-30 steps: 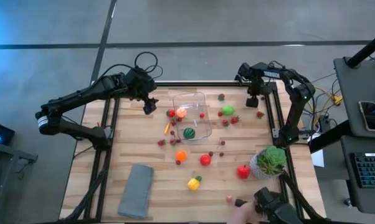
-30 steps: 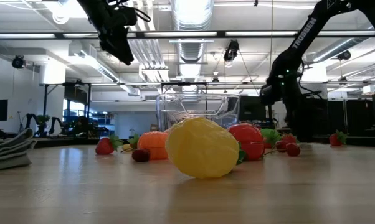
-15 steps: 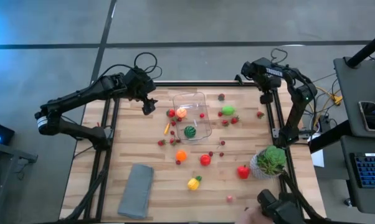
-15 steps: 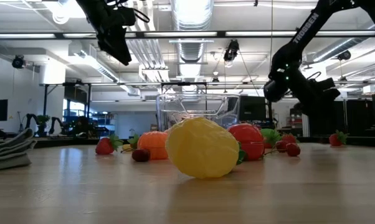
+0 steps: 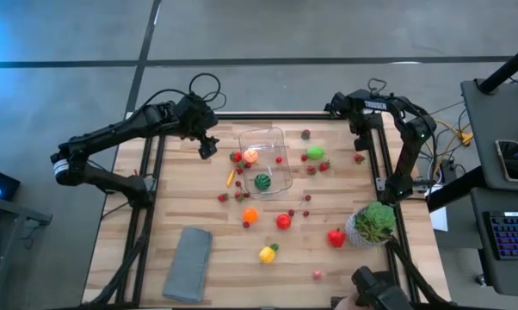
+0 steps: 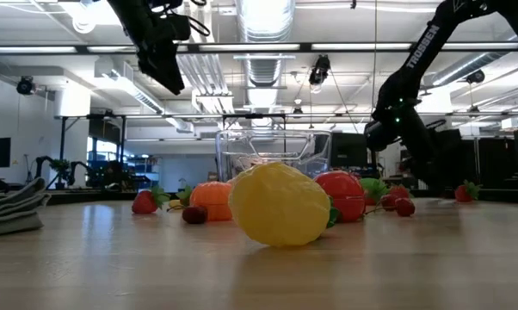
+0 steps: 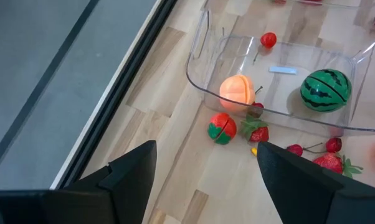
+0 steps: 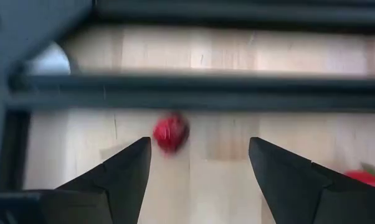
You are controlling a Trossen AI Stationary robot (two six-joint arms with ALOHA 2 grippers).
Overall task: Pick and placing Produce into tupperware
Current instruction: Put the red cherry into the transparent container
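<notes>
My left gripper (image 7: 203, 171) hangs with fingers spread and empty above the table's back-left, just beside the tupperware (image 5: 265, 157), which holds a peach (image 7: 237, 91), a watermelon (image 7: 325, 89) and a berry; most produce lies loose around it; my right gripper (image 8: 197, 165), also spread and empty, hovers at the back-right edge over a dark-red berry (image 8: 170, 132); I'd centre on that berry, descend slowly and clear the frame rail.

Produce (image 5: 283, 220) crowds tupperware (image 5: 266, 157) sides w/ little gap; plant (image 5: 373, 224) blocks near-right corner.
</notes>
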